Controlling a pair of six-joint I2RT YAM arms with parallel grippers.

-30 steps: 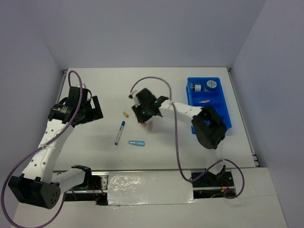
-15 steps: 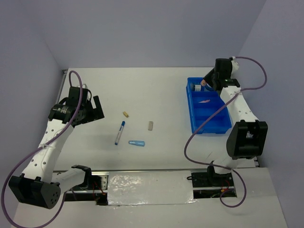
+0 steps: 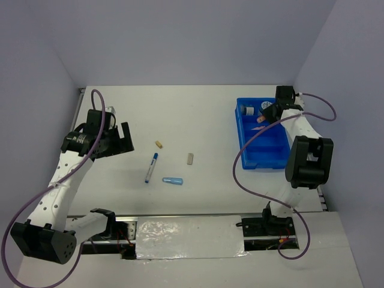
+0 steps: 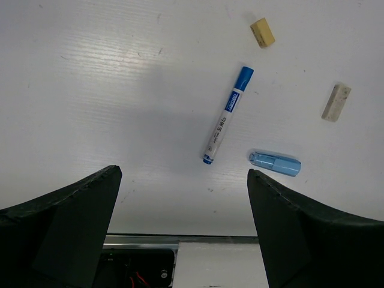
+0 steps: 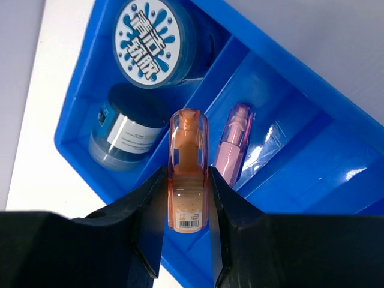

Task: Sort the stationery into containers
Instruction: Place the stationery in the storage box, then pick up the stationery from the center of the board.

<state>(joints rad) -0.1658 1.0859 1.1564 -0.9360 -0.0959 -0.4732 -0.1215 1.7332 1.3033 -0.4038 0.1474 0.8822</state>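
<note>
My right gripper [image 5: 188,198] is shut on an orange capsule-shaped piece [image 5: 189,171] and holds it over the far end of the blue tray [image 5: 288,102]. Below it, a pink capsule [image 5: 232,144] lies in the second compartment. Two blue-white jars [image 5: 150,42] [image 5: 123,135] sit in the end compartment. My left gripper [image 4: 183,174] is open and empty above the table. Below it lie a white pen with a blue cap [image 4: 227,115], a blue capsule [image 4: 275,163], a tan stub [image 4: 263,32] and a grey stub [image 4: 335,102].
In the top view the tray [image 3: 264,153] stands at the right, near the right wall. The pen [image 3: 152,167], blue capsule [image 3: 173,180], tan stub [image 3: 159,144] and grey stub [image 3: 191,158] lie mid-table, right of my left gripper [image 3: 123,139].
My right arm has swung from the middle of the table to the far end of the tray, carrying the orange piece. The left arm has barely moved.
</note>
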